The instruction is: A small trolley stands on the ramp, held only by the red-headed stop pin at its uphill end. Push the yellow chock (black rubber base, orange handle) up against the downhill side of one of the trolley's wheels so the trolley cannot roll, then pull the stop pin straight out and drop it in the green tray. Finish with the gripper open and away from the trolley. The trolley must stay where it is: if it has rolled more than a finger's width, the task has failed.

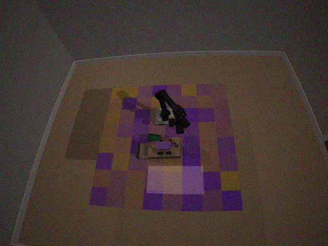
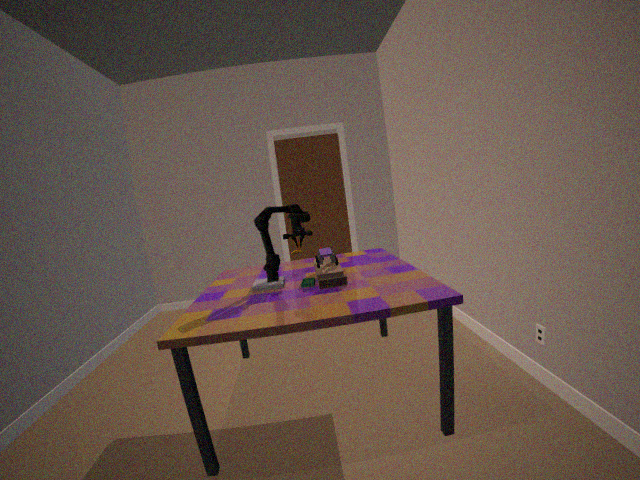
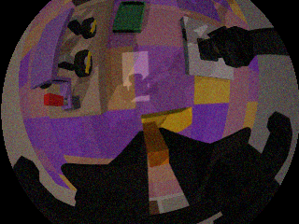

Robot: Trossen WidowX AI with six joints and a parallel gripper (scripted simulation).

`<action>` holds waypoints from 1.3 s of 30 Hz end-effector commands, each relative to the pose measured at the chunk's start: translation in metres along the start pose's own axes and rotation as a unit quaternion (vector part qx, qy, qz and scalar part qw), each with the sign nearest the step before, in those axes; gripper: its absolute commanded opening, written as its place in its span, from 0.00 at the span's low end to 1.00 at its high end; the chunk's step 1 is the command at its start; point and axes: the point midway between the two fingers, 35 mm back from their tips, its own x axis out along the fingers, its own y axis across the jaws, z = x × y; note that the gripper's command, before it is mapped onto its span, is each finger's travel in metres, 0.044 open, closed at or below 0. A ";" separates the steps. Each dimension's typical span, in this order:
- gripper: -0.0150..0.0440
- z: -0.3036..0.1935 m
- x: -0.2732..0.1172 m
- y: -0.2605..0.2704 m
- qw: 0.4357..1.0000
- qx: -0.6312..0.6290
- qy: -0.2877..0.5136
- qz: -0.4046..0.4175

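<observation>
My gripper point(image 2: 297, 246) point(image 3: 151, 133) is shut on the orange handle of the yellow chock point(image 2: 296, 251) point(image 3: 178, 120), held in the air above the table, to the side of the ramp. The chock's black base is not clearly visible. The purple-topped trolley point(image 1: 163, 144) point(image 2: 325, 252) point(image 3: 50, 47) stands on the ramp point(image 1: 143, 150) point(image 2: 332, 282) point(image 3: 96, 99). The red-headed stop pin point(image 1: 174, 143) point(image 3: 53, 99) stands at the trolley's uphill end. The green tray point(image 1: 154, 137) point(image 2: 308, 282) point(image 3: 129, 17) lies beside the ramp; I see nothing in it.
The arm's pale base plate point(image 1: 158, 120) point(image 2: 261, 285) point(image 3: 210, 69) is on the same side of the ramp as the tray. The trolley's wheels point(image 3: 83, 63) on the tray side show in the wrist view. The table top point(image 1: 191, 146) point(image 2: 413, 281) is a coloured patchwork.
</observation>
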 end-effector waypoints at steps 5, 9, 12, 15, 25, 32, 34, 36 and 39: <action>0.25 0.000 0.000 0.000 0.999 0.043 -0.001 -0.001; 0.25 0.005 0.000 0.001 0.999 0.043 -0.001 -0.001; 0.25 0.015 0.001 0.003 0.999 0.043 -0.002 -0.001; 0.25 0.026 0.002 0.006 0.999 0.043 -0.002 -0.001; 0.25 0.061 0.005 0.014 0.999 0.043 -0.004 -0.001; 0.25 0.085 0.006 0.018 0.999 0.043 -0.005 0.000; 0.25 0.092 0.007 0.020 0.999 0.043 -0.005 0.000; 0.25 0.099 0.007 0.021 0.999 0.043 -0.005 0.000; 0.25 0.110 0.008 0.023 0.999 0.043 -0.006 0.000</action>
